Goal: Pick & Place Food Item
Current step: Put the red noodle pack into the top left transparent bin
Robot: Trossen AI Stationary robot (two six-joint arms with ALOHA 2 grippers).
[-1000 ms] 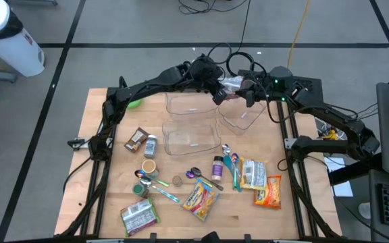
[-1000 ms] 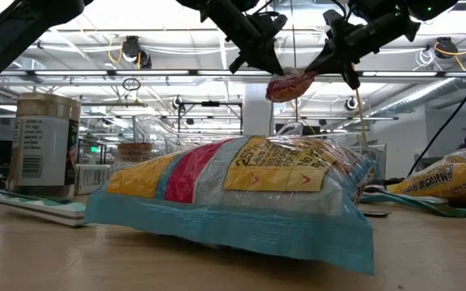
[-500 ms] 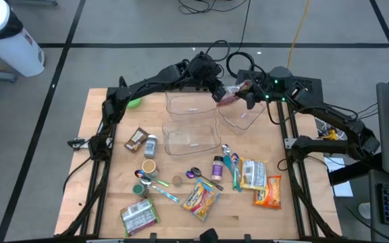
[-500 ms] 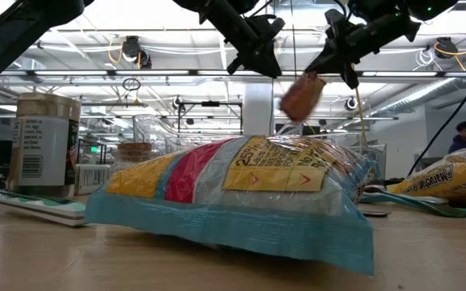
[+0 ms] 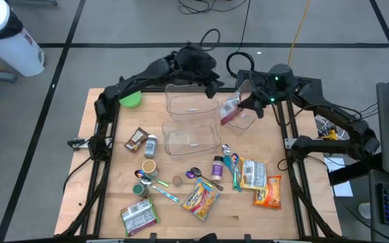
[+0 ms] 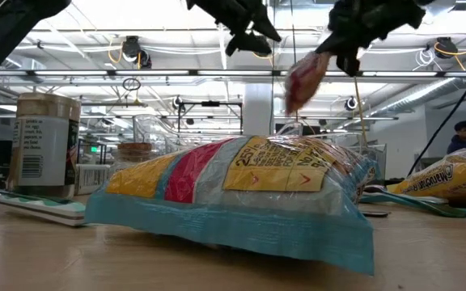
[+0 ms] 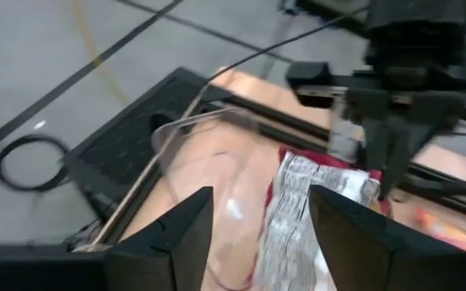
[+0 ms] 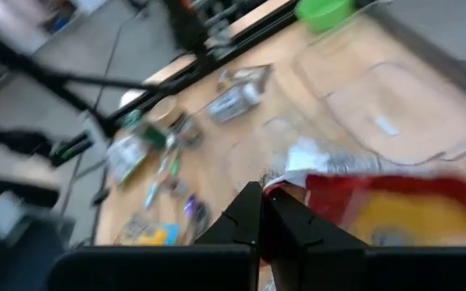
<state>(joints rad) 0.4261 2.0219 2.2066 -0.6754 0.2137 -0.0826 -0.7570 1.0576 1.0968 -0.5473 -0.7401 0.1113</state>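
A red and silver snack bag (image 5: pixel 230 111) hangs from my right gripper (image 5: pixel 244 102) over a clear container (image 5: pixel 245 121) at the table's far right. In the low view the bag (image 6: pixel 304 79) dangles well above the table. My right gripper (image 8: pixel 265 217) is shut on the bag (image 8: pixel 379 202). My left gripper (image 5: pixel 211 79) stands open just left of the bag and above it, its fingers apart with nothing between them (image 7: pixel 257 242). The bag (image 7: pixel 306 210) lies a short way beyond those fingers. My right gripper pinches the bag's upper crimped edge (image 7: pixel 364 183) between its two shut fingers, coming at it slanting down from the table's right. The bag hangs tilted below the fingers, clear of the container and the table.
Two more clear containers (image 5: pixel 191 101) (image 5: pixel 191 138) stand left of the bag. A green bowl (image 5: pixel 132 101) sits at the far left. Snack packets (image 5: pixel 201 197) (image 5: pixel 261 182), jars (image 5: pixel 148 166) and spoons (image 5: pixel 231 165) are strewn over the table's near half.
My left gripper has opened, let go of the bag, and risen away from it. The bag, held level between both grippers before, has swung down and now hangs from my right gripper alone, which has tipped and rolled.
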